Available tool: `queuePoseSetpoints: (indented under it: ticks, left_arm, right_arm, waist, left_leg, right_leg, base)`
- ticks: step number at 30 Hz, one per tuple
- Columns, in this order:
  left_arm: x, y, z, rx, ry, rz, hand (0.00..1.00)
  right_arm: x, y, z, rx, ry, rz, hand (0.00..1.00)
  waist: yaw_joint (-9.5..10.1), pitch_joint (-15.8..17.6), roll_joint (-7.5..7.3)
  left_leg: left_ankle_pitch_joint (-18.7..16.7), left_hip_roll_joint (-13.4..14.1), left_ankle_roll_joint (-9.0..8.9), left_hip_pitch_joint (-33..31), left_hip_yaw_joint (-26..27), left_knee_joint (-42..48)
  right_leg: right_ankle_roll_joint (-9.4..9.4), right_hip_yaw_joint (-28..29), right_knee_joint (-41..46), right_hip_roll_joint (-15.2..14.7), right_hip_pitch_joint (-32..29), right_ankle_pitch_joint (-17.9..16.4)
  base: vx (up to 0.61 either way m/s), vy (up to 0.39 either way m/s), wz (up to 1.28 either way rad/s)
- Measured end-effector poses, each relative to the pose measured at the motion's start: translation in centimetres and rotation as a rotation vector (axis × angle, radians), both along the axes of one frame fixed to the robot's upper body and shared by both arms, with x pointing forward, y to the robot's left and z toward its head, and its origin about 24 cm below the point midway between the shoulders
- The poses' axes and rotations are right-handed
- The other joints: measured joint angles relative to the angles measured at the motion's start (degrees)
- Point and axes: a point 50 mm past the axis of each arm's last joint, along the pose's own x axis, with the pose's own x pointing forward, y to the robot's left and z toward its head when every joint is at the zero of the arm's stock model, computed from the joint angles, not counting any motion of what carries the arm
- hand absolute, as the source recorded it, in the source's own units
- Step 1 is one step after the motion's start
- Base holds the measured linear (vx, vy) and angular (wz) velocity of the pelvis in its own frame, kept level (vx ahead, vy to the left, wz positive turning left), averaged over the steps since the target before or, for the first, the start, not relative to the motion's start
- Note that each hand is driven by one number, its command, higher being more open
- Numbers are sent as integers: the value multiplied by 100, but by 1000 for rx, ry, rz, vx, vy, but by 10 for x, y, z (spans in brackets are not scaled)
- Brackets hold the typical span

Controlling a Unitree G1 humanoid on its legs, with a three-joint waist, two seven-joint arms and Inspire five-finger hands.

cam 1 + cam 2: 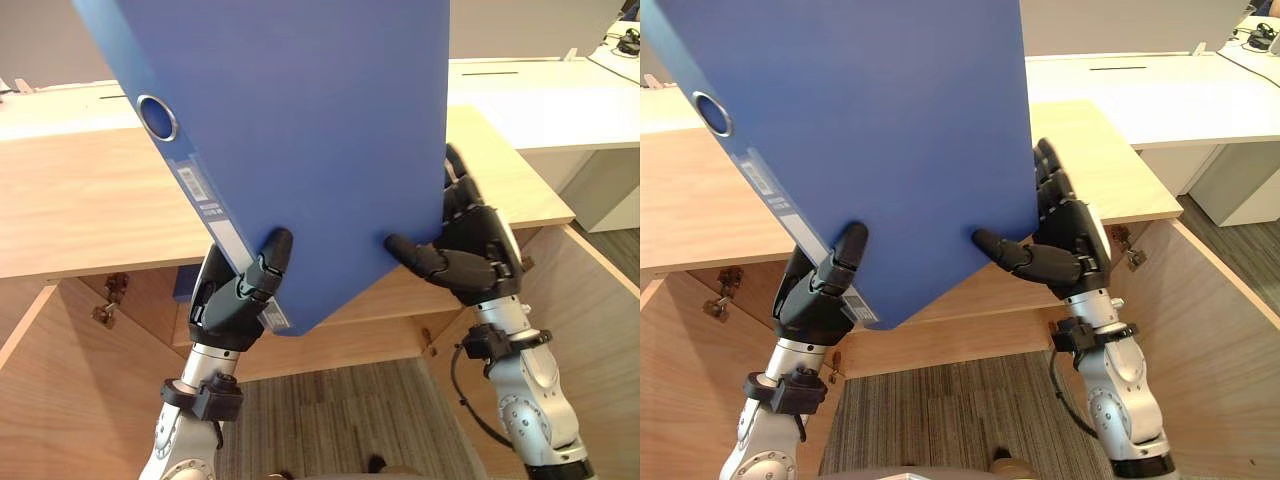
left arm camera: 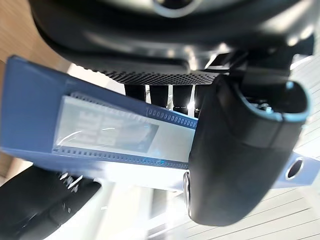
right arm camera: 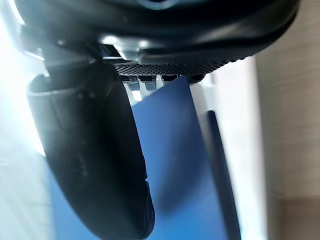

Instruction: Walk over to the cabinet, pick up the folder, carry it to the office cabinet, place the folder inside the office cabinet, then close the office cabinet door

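Observation:
A large blue folder [image 1: 300,120] with a metal-ringed hole and a label on its spine is held up in front of me, tilted, one corner pointing down. My left hand [image 1: 235,295] grips its spine edge, thumb on the front cover. My right hand [image 1: 470,245] is spread open around the opposite edge, thumb across the cover and fingers behind it. In the left wrist view the spine label [image 2: 107,131] runs between thumb and fingers. The blue cover [image 3: 180,165] sits against my right thumb in the right wrist view. Below the folder stands a low wooden cabinet [image 1: 90,200] with both doors swung open.
The cabinet's open left door [image 1: 60,390] and right door [image 1: 600,340] flank my arms. A white desk [image 1: 550,100] stands behind the cabinet at the right. Striped grey carpet [image 1: 340,410] lies below.

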Motion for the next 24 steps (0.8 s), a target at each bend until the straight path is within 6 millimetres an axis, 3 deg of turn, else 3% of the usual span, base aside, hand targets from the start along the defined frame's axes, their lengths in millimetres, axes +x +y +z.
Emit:
queuePoseSetpoints:
  ticks: [4, 10, 14, 17, 18, 24]
  left_arm:
    - [1, 5, 4, 95, -28, -56, 0]
    - [6, 12, -2, 172, -9, -89, 0]
    - [10, 23, -4, 190, -4, -46, 0]
    - [11, 20, -6, 169, -2, -43, 0]
    - [11, 19, -6, 158, -9, -27, 100]
    - [10, 24, 10, 237, -164, 208, 100]
  right_arm:
    - [2, -11, -3, -92, 65, 94, 0]
    - [3, -21, -20, -86, 188, 127, 0]
    - [-1, -14, -22, -92, 177, 231, 0]
    - [-1, -3, -24, -24, 149, 219, 0]
    - [-1, -1, -24, -10, 136, 204, 0]
    - [-3, 17, -19, 111, 43, 114, 0]
  waist:
    - [14, -60, 46]
    - [3, -116, 57]
    - [2, -127, 64]
    - [18, -142, 62]
    - [25, -144, 65]
    - [93, -166, 66]
  left_leg:
    - [7, -8, 9, -33, -54, 4]
    - [26, -23, 31, -72, -84, 4]
    - [37, -33, 37, -89, -98, 5]
    - [56, -53, 55, -131, -132, 2]
    - [61, -62, 62, -145, -137, 2]
    - [81, -92, 91, -160, -166, -7]
  right_leg:
    - [-1, -55, 0, -11, 0, 4]
    - [-5, -91, -3, -28, -15, 21]
    - [-6, -103, -6, -37, -23, 24]
    - [-4, -137, -6, -57, -52, 30]
    - [-2, -141, -5, -66, -61, 32]
    - [-1, -166, -3, -98, -66, 43]
  base:
    - [-16, -18, 7]
    - [-23, -11, 3]
    - [-18, -7, 1]
    - [-25, -11, 5]
    - [-25, -3, 5]
    - [-4, -1, 1]
